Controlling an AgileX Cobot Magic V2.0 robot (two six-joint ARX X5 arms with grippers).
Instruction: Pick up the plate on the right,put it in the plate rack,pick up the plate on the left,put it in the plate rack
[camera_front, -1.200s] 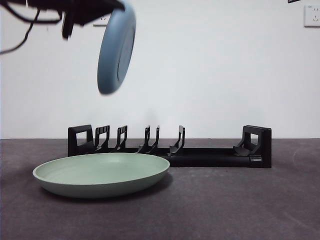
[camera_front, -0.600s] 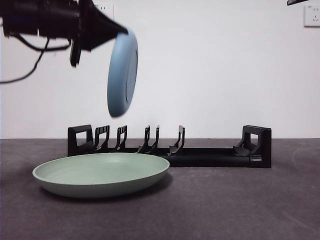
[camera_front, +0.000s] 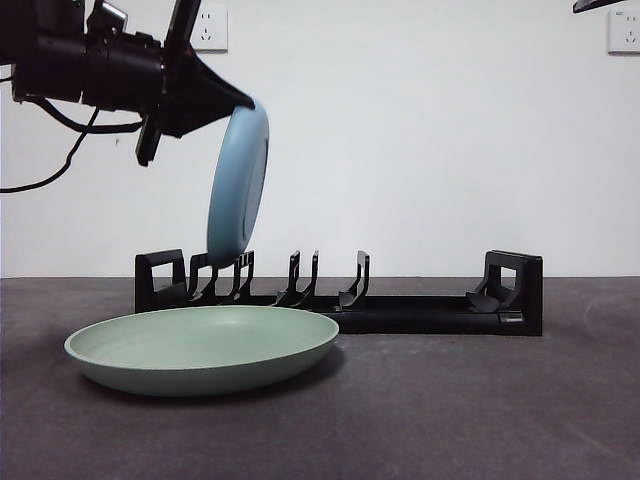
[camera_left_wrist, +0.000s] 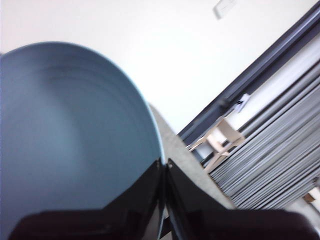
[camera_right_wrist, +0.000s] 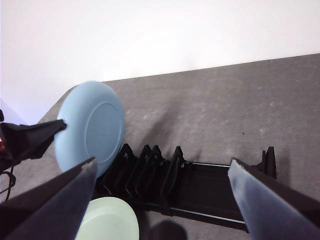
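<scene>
A: So, starting at your far left in the front view, what do you see?

B: You have the left hand (camera_front: 245, 103) coming in high from the left edge, big and dark, clamped on the upper rim of the blue plate (camera_front: 238, 185). Your left wrist view shows the two black jaws pinched together on that rim (camera_left_wrist: 161, 170).

A: And how does the plate sit?

B: It hangs on edge, tilted a little off upright, with its lower edge down among the left-hand dividers of the plate rack (camera_front: 420, 312). You cannot tell from here whether it touches a slot. From the right wrist view the blue plate (camera_right_wrist: 92, 127) shows its underside, above the rack's left dividers (camera_right_wrist: 150, 172).

A: What lies below it?

B: You see the green plate (camera_front: 200, 348) flat on the dark worktop (camera_front: 480, 410), in front of the rack's left half and just beside it.

A: Further right?

B: The rack's right part stands bare, ending in a blocky looped end. Your right hand (camera_right_wrist: 165, 190) waits high, jaws spread wide, gripping nothing; in the front view it is only a black tip (camera_front: 605, 5) at the top right corner.
</scene>
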